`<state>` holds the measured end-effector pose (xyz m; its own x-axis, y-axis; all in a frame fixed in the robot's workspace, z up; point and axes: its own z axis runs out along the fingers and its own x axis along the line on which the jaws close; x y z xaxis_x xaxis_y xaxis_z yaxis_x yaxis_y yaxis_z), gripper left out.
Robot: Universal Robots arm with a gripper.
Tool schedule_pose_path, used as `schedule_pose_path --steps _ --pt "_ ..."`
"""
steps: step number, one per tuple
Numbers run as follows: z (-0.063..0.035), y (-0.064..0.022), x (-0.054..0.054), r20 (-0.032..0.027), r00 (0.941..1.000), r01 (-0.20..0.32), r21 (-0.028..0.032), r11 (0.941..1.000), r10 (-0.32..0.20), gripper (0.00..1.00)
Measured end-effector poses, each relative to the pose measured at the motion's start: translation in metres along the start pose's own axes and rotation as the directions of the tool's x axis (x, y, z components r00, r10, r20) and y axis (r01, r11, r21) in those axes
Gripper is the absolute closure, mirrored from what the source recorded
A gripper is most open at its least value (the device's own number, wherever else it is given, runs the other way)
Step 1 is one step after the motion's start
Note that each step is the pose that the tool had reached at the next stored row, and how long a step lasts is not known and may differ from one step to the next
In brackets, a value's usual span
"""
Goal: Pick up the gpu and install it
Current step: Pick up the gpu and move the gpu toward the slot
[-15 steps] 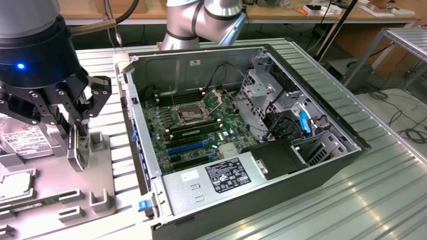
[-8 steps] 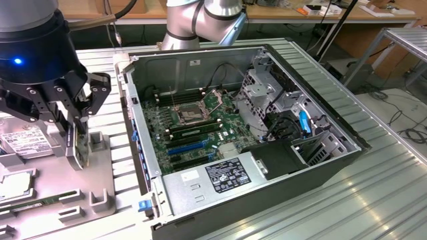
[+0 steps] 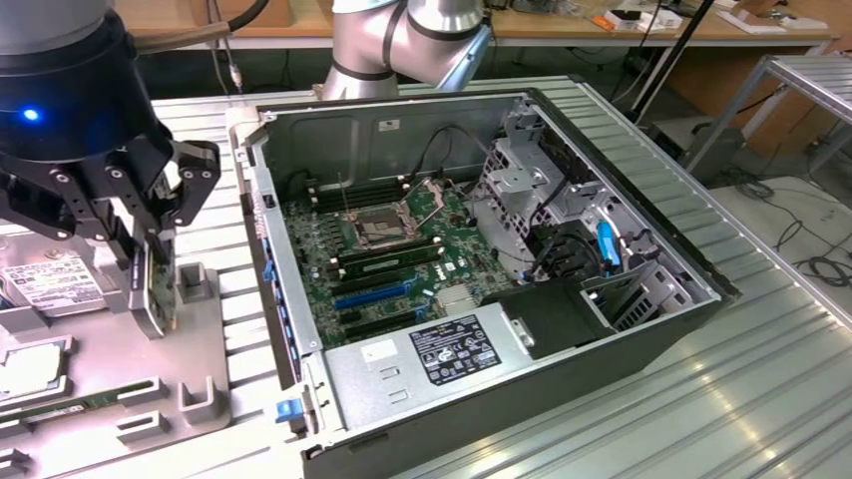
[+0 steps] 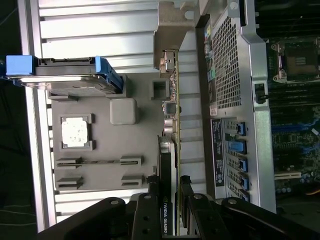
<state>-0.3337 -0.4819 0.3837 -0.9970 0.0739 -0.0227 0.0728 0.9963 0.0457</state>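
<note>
We are noting the gripper (image 4: 169, 189) pinching the gpu (image 4: 171, 125), which is standing on edge just beside the computer case (image 3: 399, 120). Risk, we are judging: card tilting in this narrow grip, its end catching the case wall.

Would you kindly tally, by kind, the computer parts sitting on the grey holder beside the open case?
gpu: 0
hard drive: 1
processor chip: 1
memory stick: 1
Total: 3
</note>
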Motion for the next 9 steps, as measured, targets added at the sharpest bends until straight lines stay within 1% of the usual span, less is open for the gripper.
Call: schedule_pose_path --steps 9 --pt "-0.0091 0.0004 -0.0002 0.0002 1.0000 -0.005 0.0001 1.0000 0.005 0.73"
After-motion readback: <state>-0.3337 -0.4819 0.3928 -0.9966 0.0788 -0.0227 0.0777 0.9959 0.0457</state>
